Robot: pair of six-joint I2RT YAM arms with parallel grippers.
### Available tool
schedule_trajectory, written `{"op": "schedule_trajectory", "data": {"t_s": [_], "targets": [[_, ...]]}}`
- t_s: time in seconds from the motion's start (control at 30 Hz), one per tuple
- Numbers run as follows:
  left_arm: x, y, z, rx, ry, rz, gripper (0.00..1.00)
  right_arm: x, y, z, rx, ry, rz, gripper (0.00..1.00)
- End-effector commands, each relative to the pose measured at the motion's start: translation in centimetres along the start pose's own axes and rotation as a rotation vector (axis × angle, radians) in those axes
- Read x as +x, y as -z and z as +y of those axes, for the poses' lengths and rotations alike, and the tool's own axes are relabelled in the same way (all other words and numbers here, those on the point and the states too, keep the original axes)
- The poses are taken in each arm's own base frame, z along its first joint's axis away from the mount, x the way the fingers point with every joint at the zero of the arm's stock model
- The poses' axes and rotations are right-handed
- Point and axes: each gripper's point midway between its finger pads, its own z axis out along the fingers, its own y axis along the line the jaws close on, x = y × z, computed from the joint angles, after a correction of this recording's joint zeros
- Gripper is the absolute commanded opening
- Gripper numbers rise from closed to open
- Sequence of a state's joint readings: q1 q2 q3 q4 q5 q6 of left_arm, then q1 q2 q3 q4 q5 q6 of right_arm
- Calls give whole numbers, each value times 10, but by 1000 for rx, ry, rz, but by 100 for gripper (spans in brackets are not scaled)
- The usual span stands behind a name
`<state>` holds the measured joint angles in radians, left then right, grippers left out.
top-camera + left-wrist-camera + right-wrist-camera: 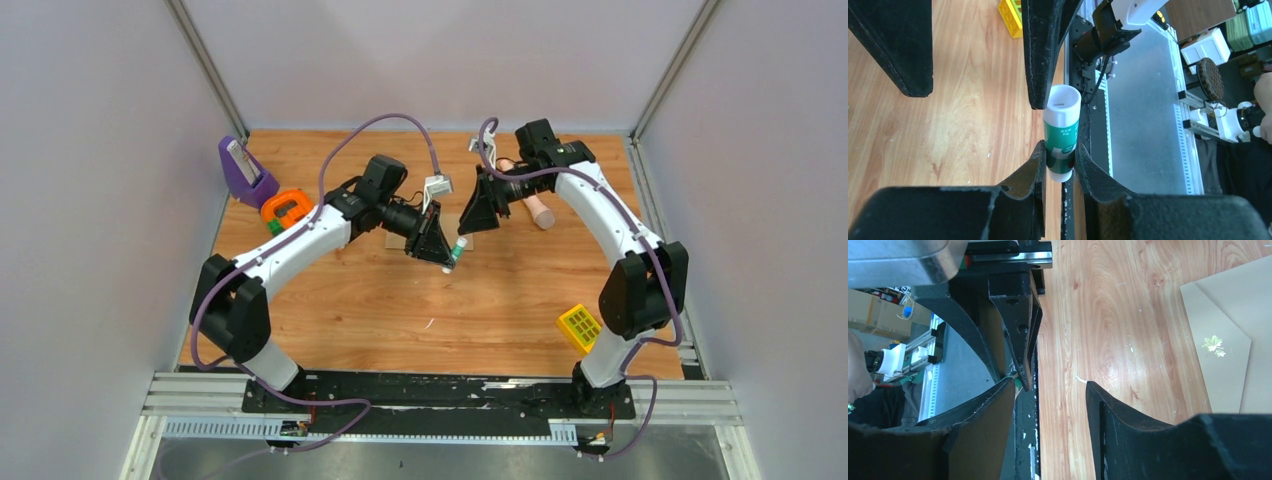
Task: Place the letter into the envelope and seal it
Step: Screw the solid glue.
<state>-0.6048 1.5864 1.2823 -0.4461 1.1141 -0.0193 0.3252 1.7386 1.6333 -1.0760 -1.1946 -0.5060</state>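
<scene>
Both arms [290, 250] are white-shelled with black joints, black jaws and trailing purple cables [375, 122].

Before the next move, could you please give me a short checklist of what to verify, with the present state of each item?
1. Left gripper holds the glue stick: ok, shut on its lower part.
2. Right gripper is free: ok, jaws open, nothing between them.
3. Glue stick cap is off: cannot tell.
4. Envelope is within view: ok, it lies flat beside the right gripper.
5. Letter is inside the envelope: cannot tell, no letter shows.
6. Flap is ready for glue: cannot tell whether it is open or folded down.
</scene>
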Motion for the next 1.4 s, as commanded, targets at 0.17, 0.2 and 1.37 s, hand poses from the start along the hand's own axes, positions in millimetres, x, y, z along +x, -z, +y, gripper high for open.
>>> {"op": "schedule_trajectory", "data": {"t_s": [0.17,0.2,1.37], "targets": [[-11,0,3,-18,-74,-8,0,-19,7,33,-27,36,-53,57],[-11,0,3,-19,-75,-9,0,-17,6,36,-33,38,-53,57],[-12,1,-4,-15,-103,1,47,19,-18,45,-67,99,141,0]]}}
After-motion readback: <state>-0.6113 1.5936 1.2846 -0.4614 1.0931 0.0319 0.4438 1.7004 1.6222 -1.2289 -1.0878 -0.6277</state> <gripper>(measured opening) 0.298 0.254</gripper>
